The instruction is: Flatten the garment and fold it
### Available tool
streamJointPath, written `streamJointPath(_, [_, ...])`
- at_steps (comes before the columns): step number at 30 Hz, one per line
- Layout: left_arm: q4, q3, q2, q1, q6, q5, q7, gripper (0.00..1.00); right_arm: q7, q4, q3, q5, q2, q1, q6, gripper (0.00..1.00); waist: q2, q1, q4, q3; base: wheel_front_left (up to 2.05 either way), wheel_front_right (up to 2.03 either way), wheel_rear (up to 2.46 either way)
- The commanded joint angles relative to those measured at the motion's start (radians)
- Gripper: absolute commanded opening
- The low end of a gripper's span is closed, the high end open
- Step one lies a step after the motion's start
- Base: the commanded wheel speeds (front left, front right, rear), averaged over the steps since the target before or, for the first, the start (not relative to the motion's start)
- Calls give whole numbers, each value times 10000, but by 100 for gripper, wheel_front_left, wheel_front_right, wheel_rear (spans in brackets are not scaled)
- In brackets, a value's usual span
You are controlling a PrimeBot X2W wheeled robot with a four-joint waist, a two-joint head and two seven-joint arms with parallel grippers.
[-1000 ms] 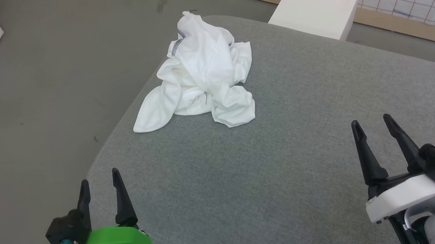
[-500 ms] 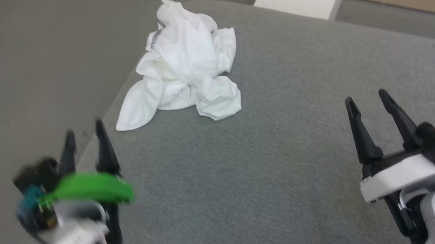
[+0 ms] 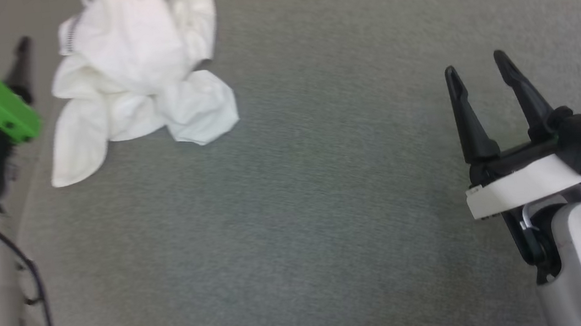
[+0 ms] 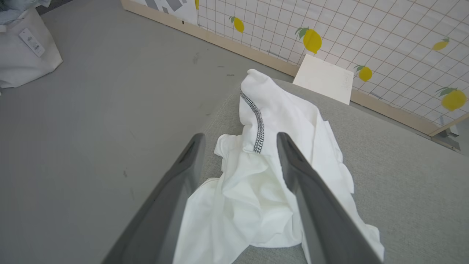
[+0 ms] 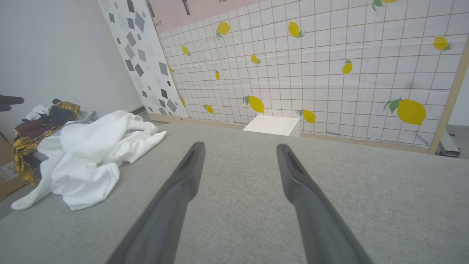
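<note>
The garment (image 3: 129,66) is a crumpled white shirt lying bunched on the grey cushioned surface (image 3: 327,191), near its far left corner. A dark zigzag seam runs down its raised fold (image 4: 258,124). My left gripper (image 3: 4,54) hangs open just left of the heap, above it and apart from it. In the left wrist view, the left gripper (image 4: 240,137) frames the seamed fold between its fingers. My right gripper (image 3: 475,67) is open and empty over bare cushion, far to the right of the shirt. The right wrist view has the garment (image 5: 88,157) at left, ahead of the right gripper (image 5: 240,146).
A rigid white box (image 4: 324,79) stands on the floor beyond the cushion, against a lemon-patterned wall (image 5: 329,73). A white bag (image 4: 25,47) sits on the grey floor far left. A pile of mixed clothes (image 5: 36,124) lies past the cushion's left edge.
The head camera has tipped down and swung, so the whole picture shifted. My left arm has risen and reached forward to beside the garment. The right gripper has shifted and sunk a little, and the garment lies as before.
</note>
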Motion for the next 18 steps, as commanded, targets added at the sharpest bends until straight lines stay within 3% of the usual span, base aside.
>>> streamJointPath(1, [122, 121, 236, -346, 62, -224, 392, 100, -81, -40, 3, -87, -10, -223, -15, 100, 0, -3, -1606, 1763, 0, 0, 0])
streamJointPath(5, [321, 498, 743, -863, 390, -728, 1793, 100, -199, -26, 129, -54, -10, -554, -15, 100, 0, -3, -2036, 2495, 0, 0, 0])
streamJointPath(13, [121, 1031, 1154, -193, 1735, -1389, 4362, 100, -555, 126, 294, 103, -10, -888, -15, 100, 0, -3, -2470, 3183, 0, 0, 0])
streamJointPath(18, [-334, 1115, 770, 652, 2363, -1709, 5205, 100, -686, 277, 293, 55, -10, -969, -15, 100, 0, -3, -2461, 3171, 0, 0, 0])
